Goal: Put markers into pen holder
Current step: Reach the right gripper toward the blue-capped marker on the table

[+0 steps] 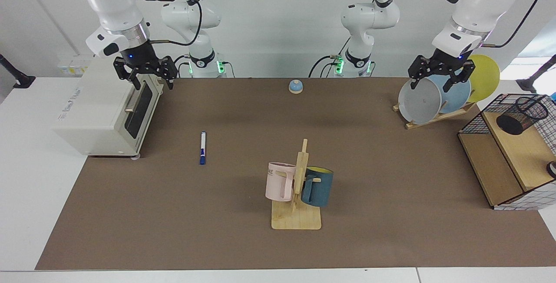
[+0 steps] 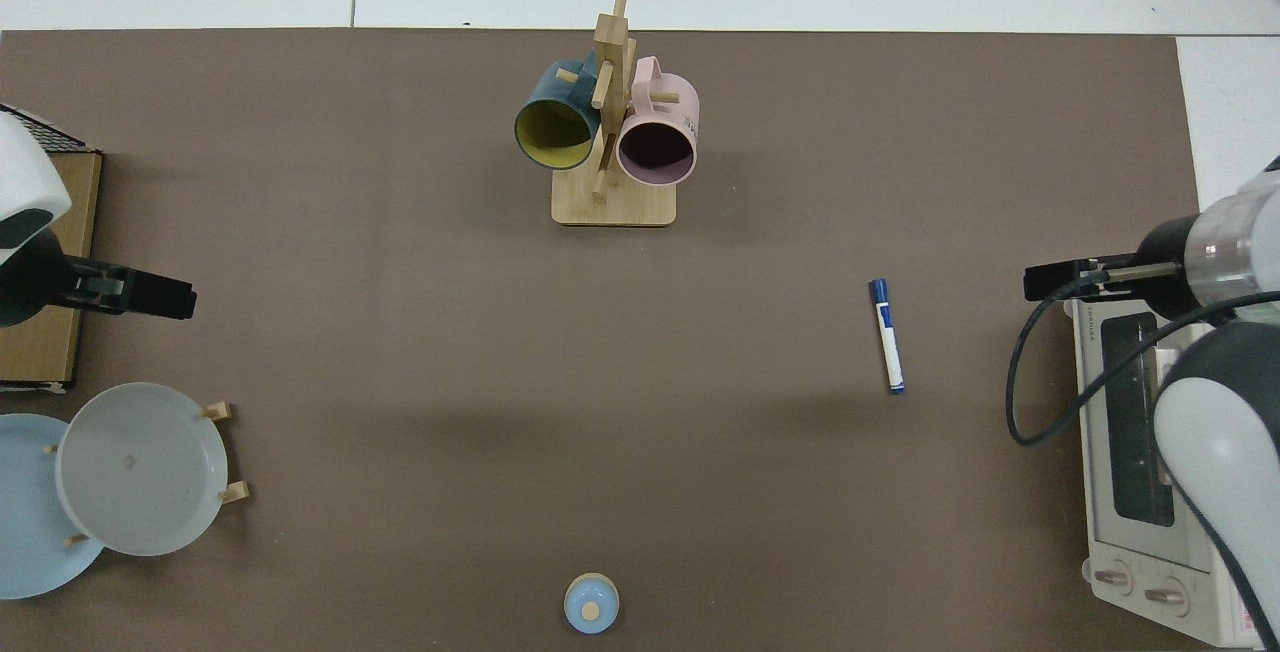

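So I am hovering my right gripper [image 1: 149, 77], spread and empty, over the oven [image 1: 102, 109]; my left gripper [image 1: 438, 77] (also spread) is waiting by the plates [image 1: 419, 100]. Marker [image 1: 203, 147] is lying mid-mat, holder [image 1: 521, 115] off the mat's edge: reaching down comes next.

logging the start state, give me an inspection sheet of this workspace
surface: brown mat over a white table.
job's things: marker flat on the mat, untouched; pen holder upright on the shelf box, far from the marker.
clutter: mug tree with a pink mug and a blue mug; plate rack with three plates; bell; toaster oven.
grippers: right gripper above the oven, jaws open, empty; left gripper above the plates, jaws open, empty.
cables: black cable hangs from the right arm's wrist.
surroundings: white wall, two more robot arms at the back.
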Available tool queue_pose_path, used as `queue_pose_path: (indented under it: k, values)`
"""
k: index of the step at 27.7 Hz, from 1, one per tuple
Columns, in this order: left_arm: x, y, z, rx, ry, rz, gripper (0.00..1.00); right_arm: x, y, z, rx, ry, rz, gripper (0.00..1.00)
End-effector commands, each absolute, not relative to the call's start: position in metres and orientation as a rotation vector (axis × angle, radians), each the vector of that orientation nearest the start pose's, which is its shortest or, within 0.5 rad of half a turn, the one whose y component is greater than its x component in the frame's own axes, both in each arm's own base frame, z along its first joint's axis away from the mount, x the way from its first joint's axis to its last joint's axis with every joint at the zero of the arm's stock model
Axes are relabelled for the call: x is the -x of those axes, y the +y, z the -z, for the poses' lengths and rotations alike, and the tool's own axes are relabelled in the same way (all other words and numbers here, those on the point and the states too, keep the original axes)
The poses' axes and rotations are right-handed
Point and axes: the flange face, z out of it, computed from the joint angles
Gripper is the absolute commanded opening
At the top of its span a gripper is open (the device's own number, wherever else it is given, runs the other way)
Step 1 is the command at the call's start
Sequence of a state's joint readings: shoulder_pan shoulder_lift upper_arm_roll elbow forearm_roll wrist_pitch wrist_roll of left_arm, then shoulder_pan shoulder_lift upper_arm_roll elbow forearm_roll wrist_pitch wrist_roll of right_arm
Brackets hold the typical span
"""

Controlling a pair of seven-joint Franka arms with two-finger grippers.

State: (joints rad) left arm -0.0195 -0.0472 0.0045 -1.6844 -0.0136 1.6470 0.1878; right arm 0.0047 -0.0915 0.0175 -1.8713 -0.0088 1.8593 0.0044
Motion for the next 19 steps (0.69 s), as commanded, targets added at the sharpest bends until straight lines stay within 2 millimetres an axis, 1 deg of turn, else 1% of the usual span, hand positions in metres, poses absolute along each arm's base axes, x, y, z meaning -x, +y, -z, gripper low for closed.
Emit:
queue_pose_path:
  k: [1, 3, 6, 8, 14, 16, 19]
  values:
    - [-0.538, -0.007, -0.6, 3.149, 0.342, -0.003, 1.0, -0.554, 0.017, -0.508, 3.133, -0.033, 0.12, 1.0]
    - [-0.538, -0.007, -0.6, 3.149, 0.339, -0.003, 1.0, -0.56, 0.019, -0.477, 3.135, -0.051, 0.044, 1.0]
    - [-0.54, -0.008, -0.6, 3.148, 0.339, 0.009, 1.0, -0.567, 0.026, -0.444, 3.134, -0.065, -0.017, 1.0]
    - [-0.541, -0.008, -0.6, 3.147, 0.339, 0.023, 1.0, -0.569, 0.039, -0.428, 3.131, -0.093, -0.01, 1.0]
    - [-0.543, -0.01, -0.601, 3.147, 0.338, 0.035, 1.0, -0.568, 0.046, -0.368, 3.115, -0.075, 0.063, 1.0]
    - [-0.543, -0.01, -0.601, 3.147, 0.338, 0.035, 1.0, -0.571, 0.047, -0.356, 3.114, -0.072, 0.07, 1.0]
    - [-0.542, -0.01, -0.6, 3.148, 0.331, 0.023, 1.0, -0.572, 0.046, -0.338, 3.115, -0.071, 0.032, 1.0]
